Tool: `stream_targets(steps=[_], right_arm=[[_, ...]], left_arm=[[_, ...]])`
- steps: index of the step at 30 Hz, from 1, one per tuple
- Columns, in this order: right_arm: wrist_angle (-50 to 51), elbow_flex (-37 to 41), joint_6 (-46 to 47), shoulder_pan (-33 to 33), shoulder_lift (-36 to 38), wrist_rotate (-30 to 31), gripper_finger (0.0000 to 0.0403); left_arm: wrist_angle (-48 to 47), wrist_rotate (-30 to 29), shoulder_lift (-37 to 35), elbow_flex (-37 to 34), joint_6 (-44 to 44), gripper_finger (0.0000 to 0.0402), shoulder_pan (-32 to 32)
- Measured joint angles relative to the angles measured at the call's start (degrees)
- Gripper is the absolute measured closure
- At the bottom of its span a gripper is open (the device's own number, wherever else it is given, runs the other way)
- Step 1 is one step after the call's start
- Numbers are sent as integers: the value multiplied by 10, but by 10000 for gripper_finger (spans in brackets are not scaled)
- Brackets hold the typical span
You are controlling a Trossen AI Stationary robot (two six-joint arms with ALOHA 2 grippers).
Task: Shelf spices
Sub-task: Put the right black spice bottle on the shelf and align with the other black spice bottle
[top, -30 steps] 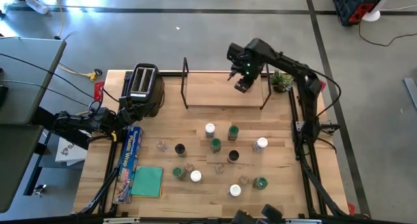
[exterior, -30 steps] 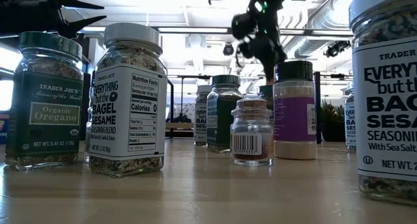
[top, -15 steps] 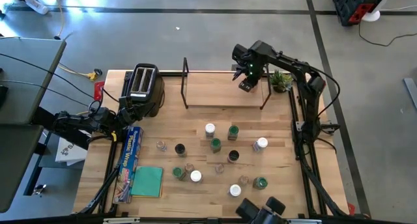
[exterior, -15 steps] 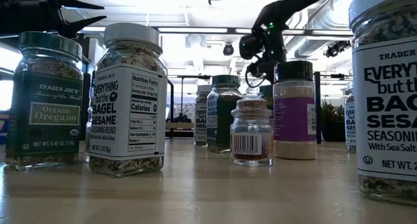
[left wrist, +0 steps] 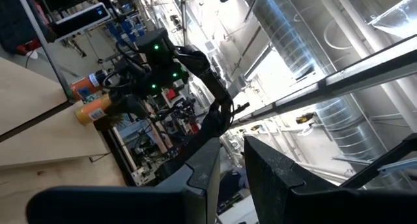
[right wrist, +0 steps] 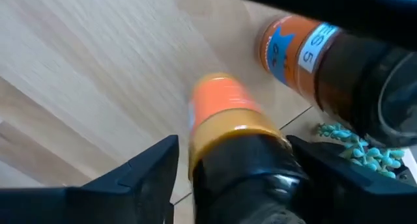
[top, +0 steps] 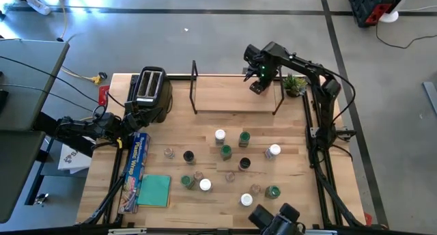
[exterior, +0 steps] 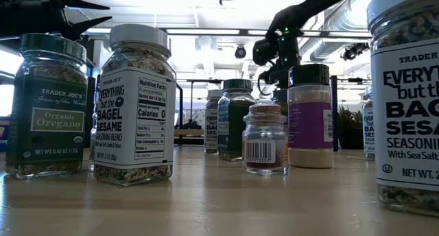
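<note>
Right gripper over the shelf's right end, jaws apart round an orange-labelled jar.

High view: right gripper (top: 257, 85) upper right, above the shelf (top: 235, 100); spices (top: 226, 151) scattered mid-table; left gripper (top: 130, 126) beside the toaster (top: 150, 86), fingers nearly together, empty.
Right wrist: fingers (right wrist: 140, 178) flank the orange-labelled jar (right wrist: 225, 129).

Right gripper (right wrist: 231, 159) agape — left gripper (left wrist: 225, 165) idle

Right gripper (top: 257, 85) over the shelf (top: 235, 98), spices (top: 225, 151) scattered below.
</note>
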State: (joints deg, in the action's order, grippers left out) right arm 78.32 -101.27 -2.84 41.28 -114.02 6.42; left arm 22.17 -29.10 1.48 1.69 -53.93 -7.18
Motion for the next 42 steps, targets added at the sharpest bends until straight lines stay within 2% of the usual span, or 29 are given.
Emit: stream_targets(steps=[9,22,27,30,33,35,39,42], right_arm=[[-4,0,-1,0,3,6,145],[-63,-2,-2,0,62,33,149],[-43,-3,-20,-8,108,33,149],[-7,-3,-27,-11,132,1,154],[20,-2,-32,-11,141,-21,178],[39,-1,-41,-10,140,-29,205],[44,-1,-52,-4,126,-81,267],[44,-1,-54,-4,110,-85,306]], left_arm=[[0,0,0,0,0,337,0],[0,0,0,0,-1,337,0],[0,0,0,0,-1,337,0],[0,0,0,0,-1,337,0],[0,0,0,0,-2,337,0],[0,0,0,0,0,337,0],[0,0,0,0,0,337,0],[0,0,0,0,0,337,0]])
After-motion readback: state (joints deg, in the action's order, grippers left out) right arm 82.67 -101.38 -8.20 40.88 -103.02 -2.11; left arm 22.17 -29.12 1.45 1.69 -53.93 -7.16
